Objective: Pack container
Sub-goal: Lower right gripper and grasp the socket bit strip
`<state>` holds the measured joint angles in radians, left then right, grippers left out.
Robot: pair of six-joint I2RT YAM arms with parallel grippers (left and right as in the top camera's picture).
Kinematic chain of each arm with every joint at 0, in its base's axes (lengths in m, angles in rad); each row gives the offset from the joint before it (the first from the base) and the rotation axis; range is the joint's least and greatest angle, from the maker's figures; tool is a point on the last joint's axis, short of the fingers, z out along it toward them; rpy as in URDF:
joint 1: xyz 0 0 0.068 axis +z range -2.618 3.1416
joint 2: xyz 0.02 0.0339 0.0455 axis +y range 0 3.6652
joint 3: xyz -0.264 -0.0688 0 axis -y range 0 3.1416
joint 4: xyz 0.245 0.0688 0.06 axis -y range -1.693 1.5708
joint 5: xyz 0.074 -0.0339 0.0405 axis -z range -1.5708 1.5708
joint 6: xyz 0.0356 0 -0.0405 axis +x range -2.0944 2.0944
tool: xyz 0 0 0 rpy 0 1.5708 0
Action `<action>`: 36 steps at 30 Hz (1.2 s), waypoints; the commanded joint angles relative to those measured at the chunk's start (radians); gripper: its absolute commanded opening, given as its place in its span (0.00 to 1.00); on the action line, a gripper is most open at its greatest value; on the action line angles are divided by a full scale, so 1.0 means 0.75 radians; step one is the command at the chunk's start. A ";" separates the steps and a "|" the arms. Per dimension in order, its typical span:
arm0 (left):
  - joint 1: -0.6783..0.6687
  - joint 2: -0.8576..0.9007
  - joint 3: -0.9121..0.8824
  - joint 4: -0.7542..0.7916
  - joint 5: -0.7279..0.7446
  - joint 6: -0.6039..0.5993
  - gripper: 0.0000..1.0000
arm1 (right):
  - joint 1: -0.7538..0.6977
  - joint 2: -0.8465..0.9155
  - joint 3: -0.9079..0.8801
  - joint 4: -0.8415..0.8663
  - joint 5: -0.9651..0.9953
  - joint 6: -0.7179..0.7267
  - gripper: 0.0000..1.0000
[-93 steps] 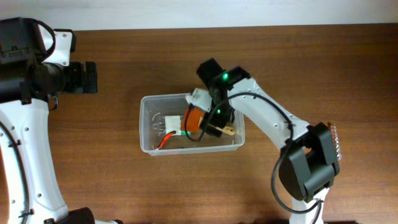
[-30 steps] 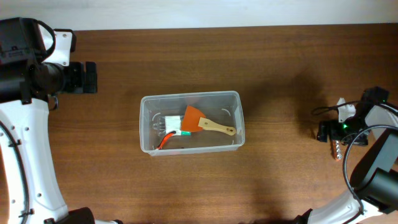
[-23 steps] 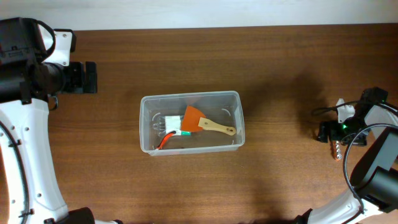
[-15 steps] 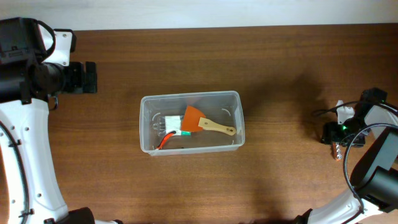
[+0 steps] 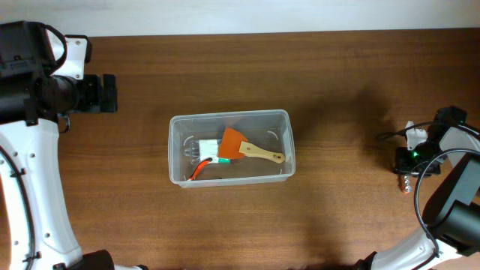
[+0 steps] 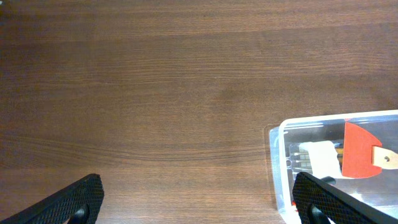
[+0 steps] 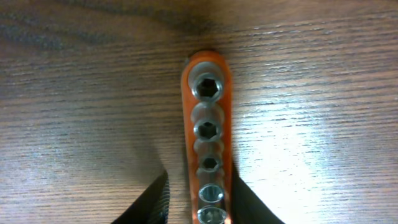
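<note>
A pick-up is in hand: the right pincer (image 7: 201, 182) is set astride an orange socket rail (image 7: 208, 124) on the bench (image 7: 74, 93), jaws narrowly parted and not closed on it. Next, a square grip is called for, then carriage to the container (image 5: 174, 150), well apart from this pincer, where a scraper (image 5: 238, 144) is lodged. Nothing is seen in the way. The left pincer (image 6: 198, 186) is held wide.
</note>
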<state>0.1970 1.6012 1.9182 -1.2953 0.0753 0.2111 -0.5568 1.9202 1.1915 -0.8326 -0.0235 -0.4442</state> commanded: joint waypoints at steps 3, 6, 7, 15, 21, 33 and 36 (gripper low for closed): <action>0.005 0.007 -0.006 -0.001 0.010 -0.021 0.99 | -0.001 0.022 -0.013 0.004 0.011 0.010 0.20; 0.005 0.007 -0.006 -0.001 0.010 -0.021 0.99 | -0.001 0.022 -0.013 0.007 0.011 0.010 0.19; 0.005 0.007 -0.006 -0.001 0.010 -0.021 0.99 | -0.001 0.022 -0.013 0.009 0.011 0.010 0.19; 0.005 0.007 -0.006 -0.001 0.010 -0.021 0.99 | -0.001 0.022 -0.013 0.016 0.010 0.010 0.15; 0.005 0.007 -0.006 -0.001 0.010 -0.021 0.99 | 0.000 0.022 -0.013 0.026 0.005 0.010 0.04; 0.005 0.007 -0.006 -0.001 0.010 -0.021 0.99 | 0.050 0.005 0.169 -0.076 -0.169 0.014 0.04; 0.005 0.007 -0.006 -0.001 0.010 -0.021 0.99 | 0.110 -0.013 0.327 -0.162 -0.170 0.014 0.04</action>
<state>0.1970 1.6012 1.9182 -1.2957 0.0753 0.2111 -0.5198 1.9274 1.3174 -0.9356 -0.1081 -0.4404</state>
